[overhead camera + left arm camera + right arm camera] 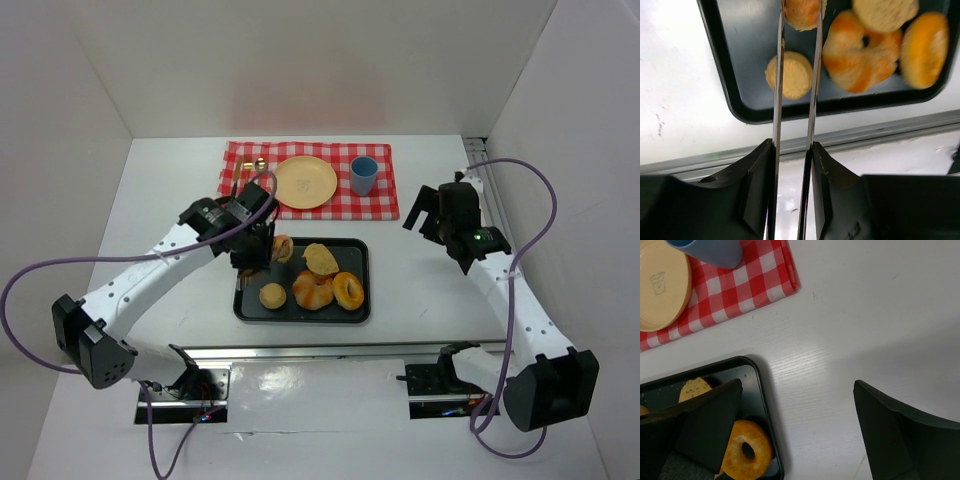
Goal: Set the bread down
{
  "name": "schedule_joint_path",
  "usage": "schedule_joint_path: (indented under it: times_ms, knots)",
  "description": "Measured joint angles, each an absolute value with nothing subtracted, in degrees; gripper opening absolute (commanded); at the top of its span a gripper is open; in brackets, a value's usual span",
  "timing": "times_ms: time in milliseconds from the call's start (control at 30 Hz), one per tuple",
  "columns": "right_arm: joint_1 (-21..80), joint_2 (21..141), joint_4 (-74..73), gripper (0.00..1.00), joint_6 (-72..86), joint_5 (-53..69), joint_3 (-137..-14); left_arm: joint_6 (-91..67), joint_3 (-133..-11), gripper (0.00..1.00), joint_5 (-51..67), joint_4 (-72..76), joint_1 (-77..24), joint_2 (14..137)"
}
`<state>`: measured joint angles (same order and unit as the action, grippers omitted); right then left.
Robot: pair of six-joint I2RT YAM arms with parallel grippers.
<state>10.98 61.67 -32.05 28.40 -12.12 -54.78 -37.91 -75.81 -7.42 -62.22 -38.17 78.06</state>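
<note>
My left gripper (250, 245) (792, 145) is shut on a pair of metal tongs (813, 85). The tong blades pinch a small golden bread roll (800, 12) (282, 247) over the far left part of the black tray (300, 318) (730, 95). On the tray lie a small round bun (272, 295) (796, 75), a twisted bun (312, 291) (860, 60), a ring doughnut (348, 290) (746, 452) and a flat slice (320, 259). A yellow plate (305, 182) (660, 285) rests on the checked cloth. My right gripper (430, 215) (800, 425) hangs open over bare table right of the tray.
A red checked cloth (385, 205) (755, 290) lies behind the tray, with a blue cup (363, 175) (710, 250) on its right and small gold items (258, 164) at its left. A metal rail (300, 350) runs along the near edge. White walls enclose the table.
</note>
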Motion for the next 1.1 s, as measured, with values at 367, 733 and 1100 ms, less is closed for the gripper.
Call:
schedule_joint_path:
  times_ms: [367,733,1100]
  knots:
    - [10.98,62.98,-30.98,1.0,28.64,-11.11,-54.78,-36.6,-103.35,0.42,-10.98,-58.22,-30.85,92.84]
    - [10.98,60.84,-31.55,1.0,28.93,-11.27,-54.78,-34.46,-121.62,0.5,-10.17,-50.59,-24.34,121.45]
    - [10.98,60.55,-32.86,1.0,29.04,-11.6,-54.78,-34.37,-122.21,0.69,-9.54,-50.17,-23.03,126.06]
